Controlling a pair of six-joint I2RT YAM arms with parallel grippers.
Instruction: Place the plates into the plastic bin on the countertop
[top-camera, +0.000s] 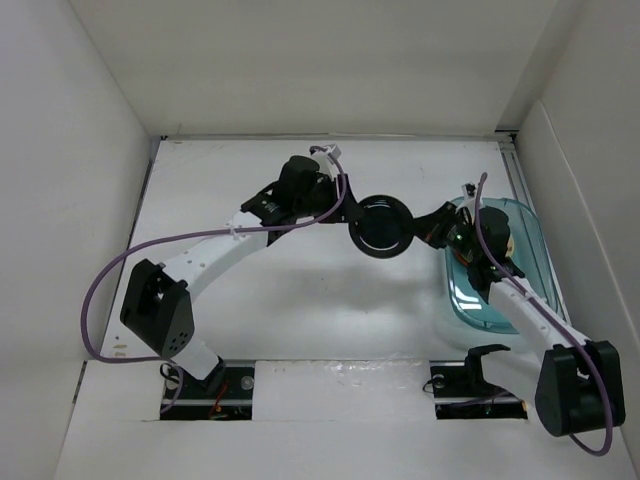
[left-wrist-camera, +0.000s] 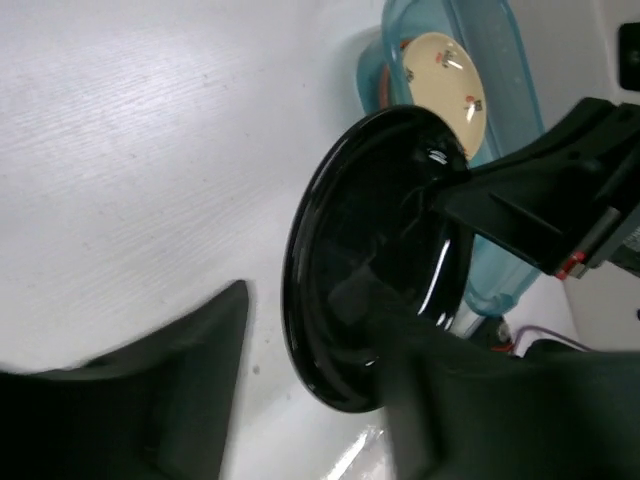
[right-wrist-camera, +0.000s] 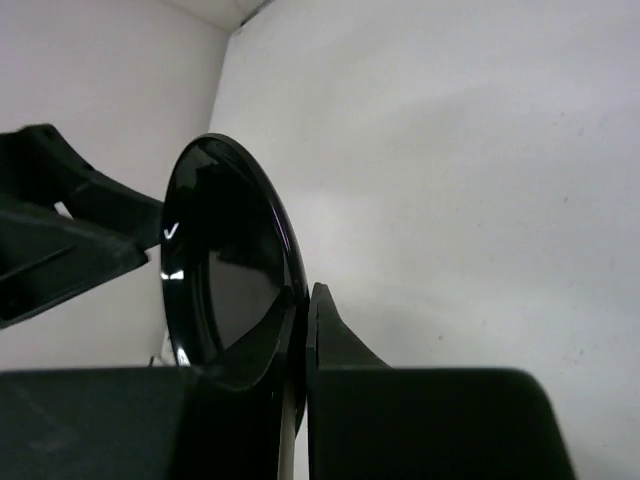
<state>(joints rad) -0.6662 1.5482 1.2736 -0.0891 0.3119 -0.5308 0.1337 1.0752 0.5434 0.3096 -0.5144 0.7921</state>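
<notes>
A glossy black plate hangs on edge above the countertop, between both grippers. My right gripper is shut on its right rim; in the right wrist view the gripper pinches the plate. My left gripper is open around the plate's left rim. In the left wrist view this gripper has one finger standing apart from the plate. The teal plastic bin lies at the right, with a cream plate inside. An orange plate is in view under it.
White walls enclose the countertop on the left, back and right. The bin's rim lies just beyond the held plate. The orange plate shows through the bin's wall under the cream plate. Purple cables loop beside both arms.
</notes>
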